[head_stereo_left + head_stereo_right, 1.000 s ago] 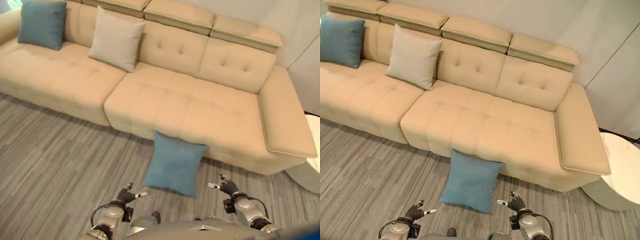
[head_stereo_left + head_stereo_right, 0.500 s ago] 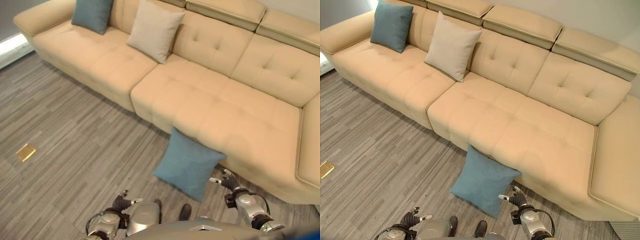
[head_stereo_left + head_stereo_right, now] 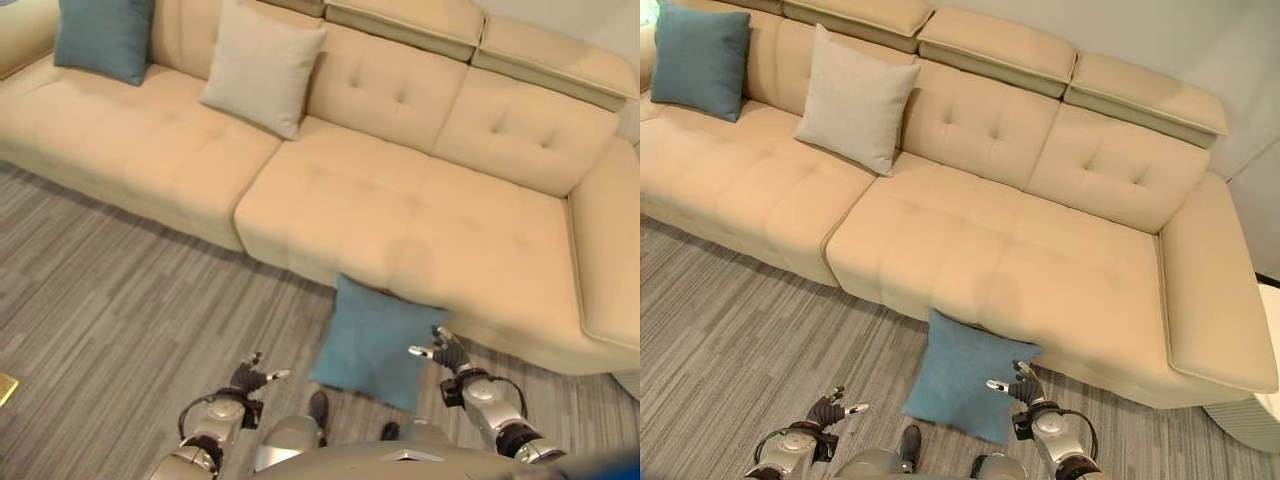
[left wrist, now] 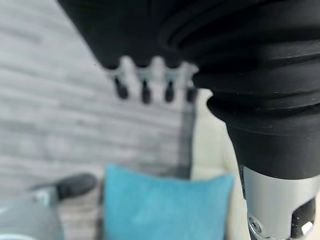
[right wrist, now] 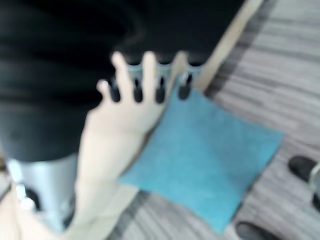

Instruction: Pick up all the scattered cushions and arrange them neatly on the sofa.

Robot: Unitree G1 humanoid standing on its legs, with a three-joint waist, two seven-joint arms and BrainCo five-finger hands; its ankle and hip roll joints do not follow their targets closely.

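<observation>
A blue cushion (image 3: 372, 340) stands on the grey floor, leaning against the front of the beige sofa (image 3: 400, 210). It also shows in the wrist views, as blue cushion (image 4: 165, 205) and blue cushion (image 5: 210, 155). My right hand (image 3: 447, 353) is open and hovers at the cushion's right edge; I cannot tell if it touches. To the cushion's left, a short way off, my left hand (image 3: 250, 379) is open and holds nothing. On the sofa, a second blue cushion (image 3: 100, 35) and a beige cushion (image 3: 262, 65) lean upright against the backrest at the left.
The sofa's middle and right seats (image 3: 1040, 250) are bare. A white ribbed side table (image 3: 1245, 420) stands past the sofa's right arm. A small brass floor plate (image 3: 3, 386) lies in the striped floor at far left.
The camera has swung, so the whole picture shifted. The floor cushion still leans against the sofa. My right hand now sits closer to its right edge.
</observation>
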